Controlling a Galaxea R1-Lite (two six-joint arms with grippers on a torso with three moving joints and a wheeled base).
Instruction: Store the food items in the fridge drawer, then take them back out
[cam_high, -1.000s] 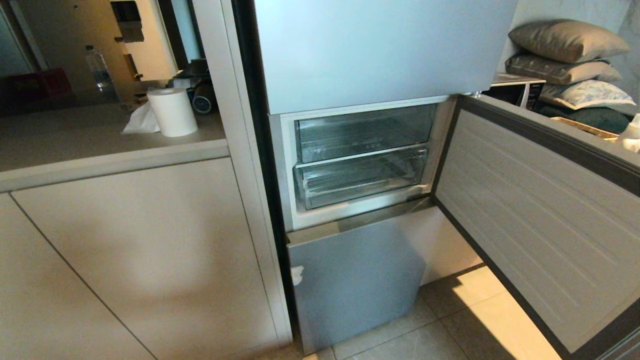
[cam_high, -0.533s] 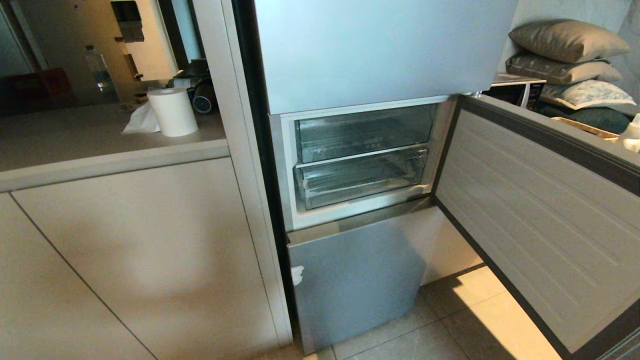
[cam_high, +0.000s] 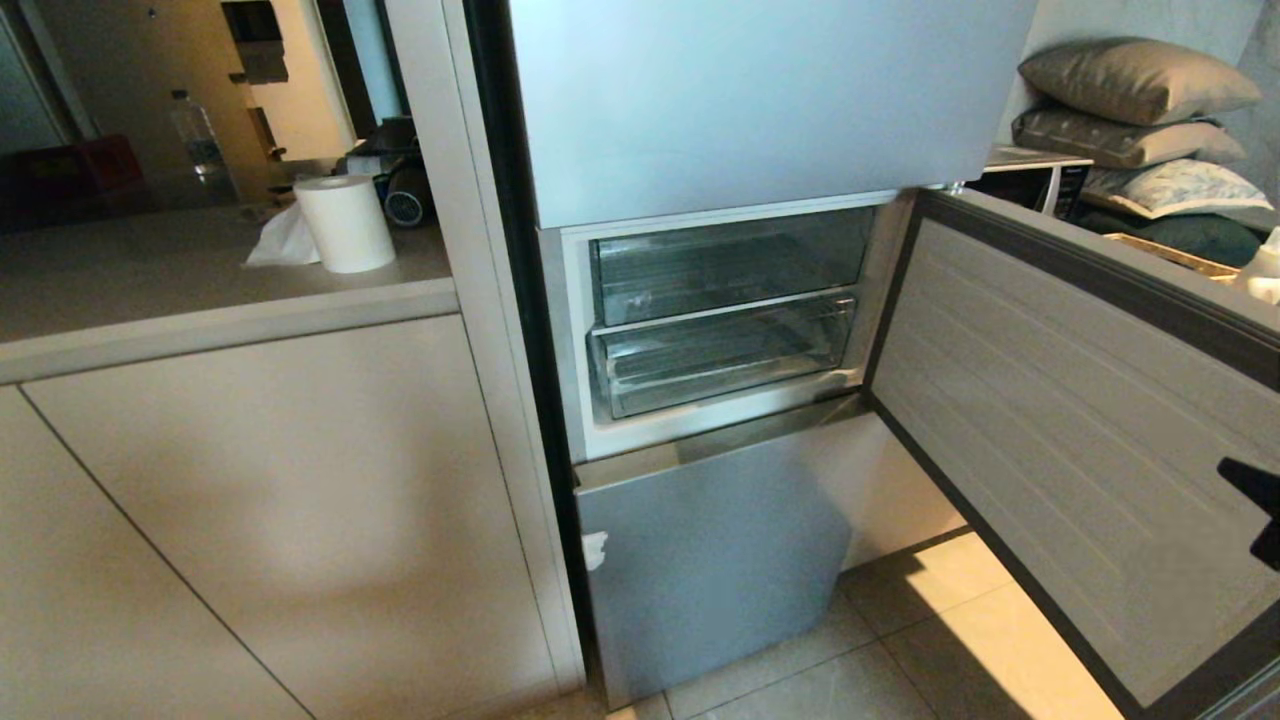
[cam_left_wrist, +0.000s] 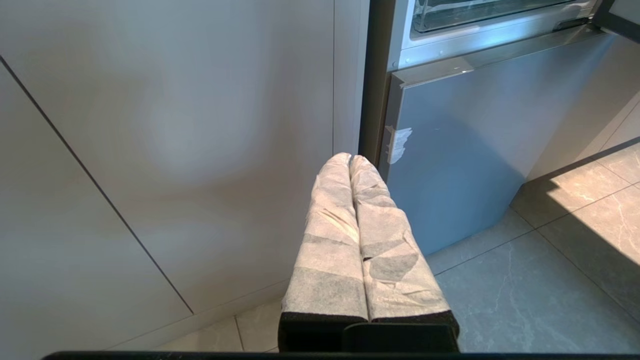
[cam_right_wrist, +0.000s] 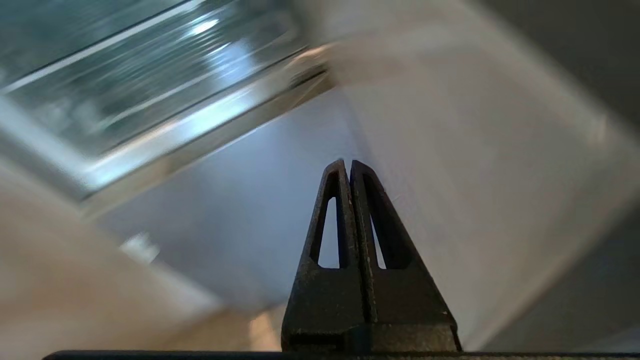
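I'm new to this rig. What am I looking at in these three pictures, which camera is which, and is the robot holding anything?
It is a two-armed robot on wheels. The wide picture comes from its head: an open fridge door, two clear drawers, the lower being the fridge drawer, and a paper roll on the counter. The other two come from cameras on the wrists. The left gripper, fingers wrapped in white, points at the cabinet edge beside the fridge, shut and empty. The right gripper, bare black, is shut and empty before the fridge. No food shows.
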